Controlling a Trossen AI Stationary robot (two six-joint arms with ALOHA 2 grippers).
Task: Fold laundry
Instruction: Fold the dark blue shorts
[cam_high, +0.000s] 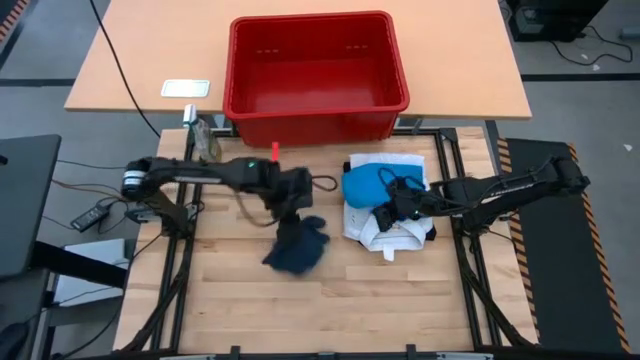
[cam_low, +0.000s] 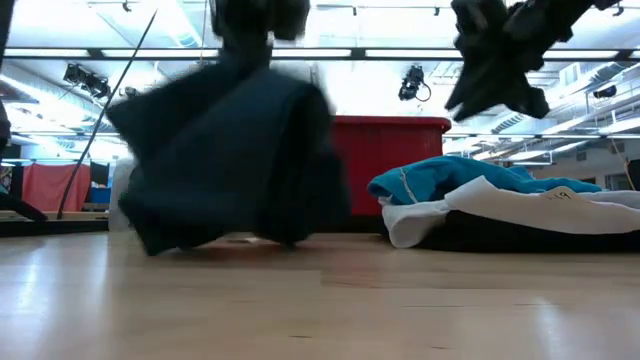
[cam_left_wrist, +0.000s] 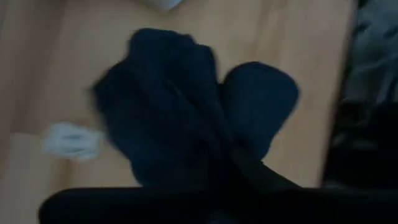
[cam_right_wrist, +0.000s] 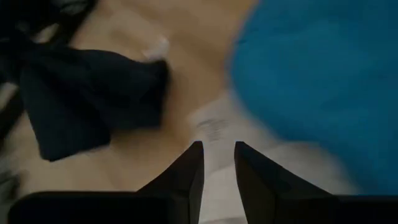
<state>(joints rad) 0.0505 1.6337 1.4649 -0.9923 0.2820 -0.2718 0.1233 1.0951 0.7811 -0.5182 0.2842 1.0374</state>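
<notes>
Gripping the dark garment

Hanging from the left gripper (cam_high: 290, 205), pinched shut on its top, the dark garment (cam_high: 297, 248) is dangling over the table (cam_high: 240, 300), its fingers hidden by cloth. The right gripper (cam_right_wrist: 217, 154), fingers narrowly parted, is hovering over the white (cam_high: 385, 232) and blue (cam_high: 366, 185) pieces. The red basket (cam_high: 316, 75) is standing behind.
</notes>
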